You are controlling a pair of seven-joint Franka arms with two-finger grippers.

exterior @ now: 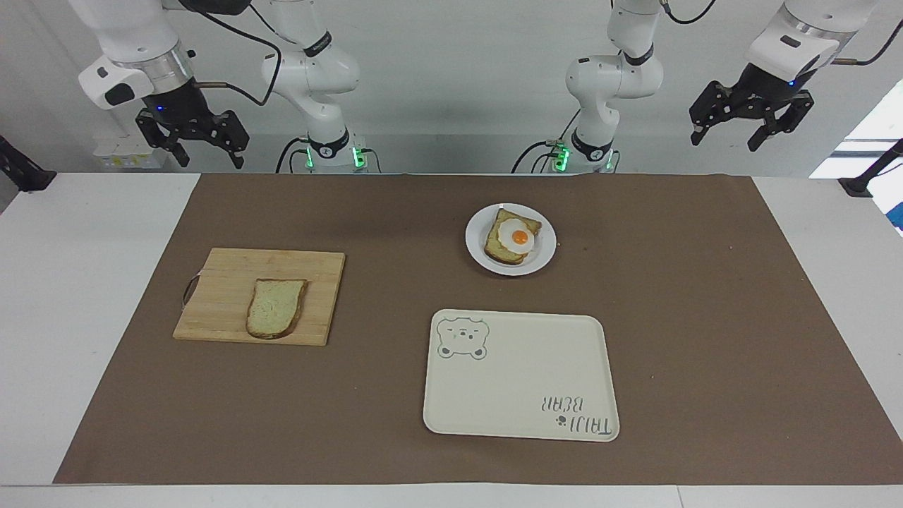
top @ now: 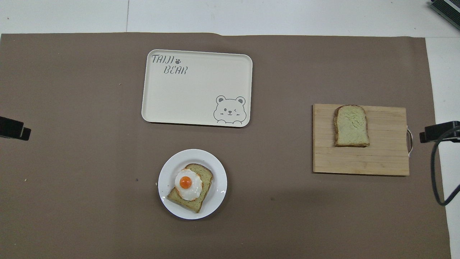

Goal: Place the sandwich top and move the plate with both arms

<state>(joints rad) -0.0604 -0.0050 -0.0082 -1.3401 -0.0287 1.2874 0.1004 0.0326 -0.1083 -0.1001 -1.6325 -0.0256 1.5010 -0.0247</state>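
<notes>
Brown mat (exterior: 705,317), bear tray (exterior: 522,381) beside plate (exterior: 540,262), bread (exterior: 274,307) on board (exterior: 226,296)

We see a white table (exterior: 85,282), brown mat (exterior: 705,317) spread over it, plain grey wall (exterior: 458,85), bright window (exterior: 875,134) at one end.

1 camera looked from high across the table toward the robots; the other looked steeply down from above them. Both covered the brown mat (exterior: 705,317).
</notes>
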